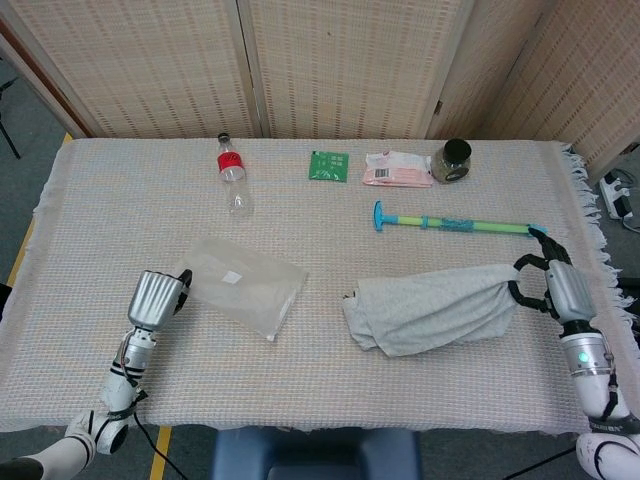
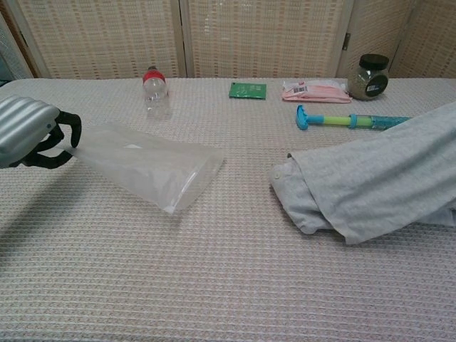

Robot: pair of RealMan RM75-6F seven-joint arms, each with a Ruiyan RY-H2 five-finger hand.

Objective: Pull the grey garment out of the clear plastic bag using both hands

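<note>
The grey garment (image 1: 432, 305) lies stretched on the table's right half, fully outside the clear plastic bag (image 1: 245, 284). My right hand (image 1: 556, 290) grips the garment's right end near the table's right edge; in the chest view the garment (image 2: 377, 178) runs off the frame and this hand is hidden. The empty bag (image 2: 146, 165) lies flat at the left, its open mouth facing the garment. My left hand (image 1: 157, 297) pinches the bag's closed left end, and the same left hand (image 2: 32, 135) shows at the chest view's left edge. A gap of bare cloth separates bag and garment.
Along the table's far side stand a plastic bottle with a red label (image 1: 232, 174), a green card (image 1: 328, 165), a pink packet (image 1: 397, 169) and a dark jar (image 1: 452, 160). A blue-green toy pump (image 1: 458, 224) lies just behind the garment. The woven tablecloth (image 1: 320, 380) covers the table.
</note>
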